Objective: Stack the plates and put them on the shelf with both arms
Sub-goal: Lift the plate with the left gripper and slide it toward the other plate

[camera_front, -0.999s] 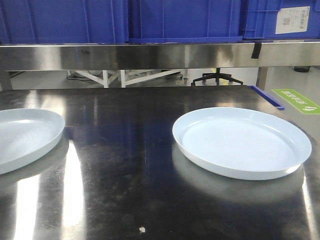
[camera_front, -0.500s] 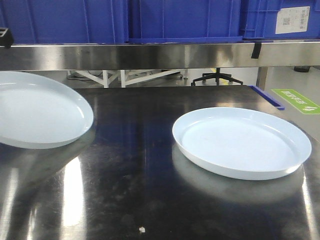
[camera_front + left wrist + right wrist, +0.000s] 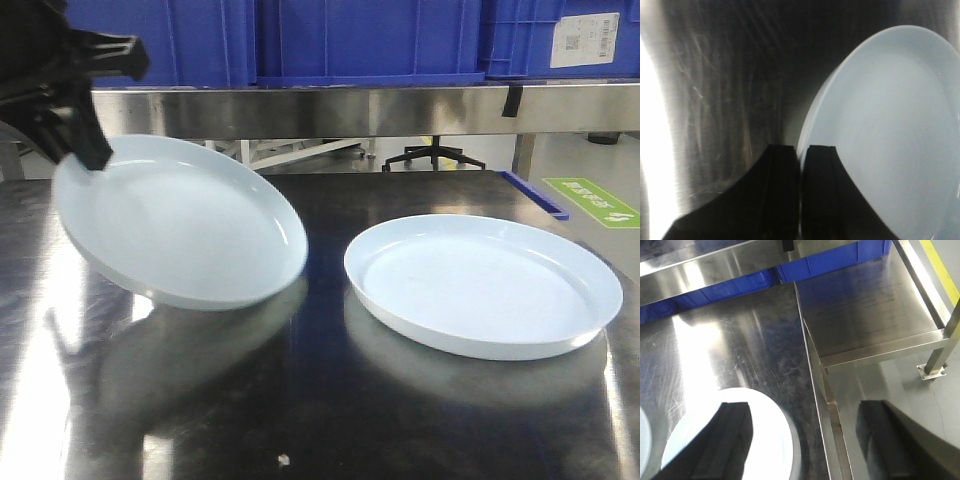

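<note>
One plate (image 3: 190,225) is held aloft, pinched by the left claw (image 3: 801,155); right claw (image 3: 805,412) spread empty; stacking, shelving undone.

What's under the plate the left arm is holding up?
Beneath the tilted plate, which the left gripper clamps at the rim, only bare steel tabletop shows, with a dim reflection of the plate. The strip of table behind its lower edge is hidden.

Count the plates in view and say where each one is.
2. The left plate hangs tilted above the table, its rim clamped in the left gripper. The right plate lies flat on the table. Nothing seems to hide another.
</note>
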Tool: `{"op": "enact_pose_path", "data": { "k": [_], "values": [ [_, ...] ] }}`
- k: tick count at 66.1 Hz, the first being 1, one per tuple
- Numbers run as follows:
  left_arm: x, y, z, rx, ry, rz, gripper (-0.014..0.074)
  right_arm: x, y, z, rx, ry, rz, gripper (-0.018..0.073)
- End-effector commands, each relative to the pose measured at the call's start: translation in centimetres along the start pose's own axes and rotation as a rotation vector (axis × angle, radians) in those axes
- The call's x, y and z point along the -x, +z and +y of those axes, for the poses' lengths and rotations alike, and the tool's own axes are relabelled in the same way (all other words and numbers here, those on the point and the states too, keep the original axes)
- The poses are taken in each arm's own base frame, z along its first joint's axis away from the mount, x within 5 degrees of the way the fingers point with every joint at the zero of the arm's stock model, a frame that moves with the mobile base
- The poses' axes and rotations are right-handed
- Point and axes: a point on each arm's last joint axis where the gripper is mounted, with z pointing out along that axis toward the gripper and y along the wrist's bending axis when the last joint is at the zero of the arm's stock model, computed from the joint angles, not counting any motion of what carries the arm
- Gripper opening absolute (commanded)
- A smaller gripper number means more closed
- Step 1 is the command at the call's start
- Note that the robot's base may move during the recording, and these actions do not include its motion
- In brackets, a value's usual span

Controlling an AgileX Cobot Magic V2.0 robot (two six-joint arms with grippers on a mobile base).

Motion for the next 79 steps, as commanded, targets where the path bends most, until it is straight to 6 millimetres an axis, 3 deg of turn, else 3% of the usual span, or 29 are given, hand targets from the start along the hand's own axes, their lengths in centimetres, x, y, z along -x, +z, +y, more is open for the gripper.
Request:
{"op": "enact_pose_path", "data": {
  "k": [1,30,66,72,79],
  "values": [
    [1.1,-1.3,-1.4,-0.052,0.000,-0.095,0.0097,1.6,-1.0,0.6,0.036,-0.004,-0.111,0.0550],
    [0.7,1.4,-1.7,-0.039,0.010,-0.021,0.0097,1.6,-1.0,0.6,0.036,-0.004,-0.111,0.0550],
    [0.7,1.7,-1.5,-0.017,0.037,-0.019,0.0104,1.6,-1.0,0.6,0.036,-0.004,-0.111,0.0550],
    [0.7,1.7,-1.5,-0.015,0.039,-0.020,0.0140,1.6,-1.0,0.6,0.036,-0.004,-0.111,0.0550],
    [0.7,1.7,-1.4,-0.007,0.048,-0.016,0.0257,1.6,-1.0,0.6,0.036,-0.004,-0.111,0.0550]
  ]
}}
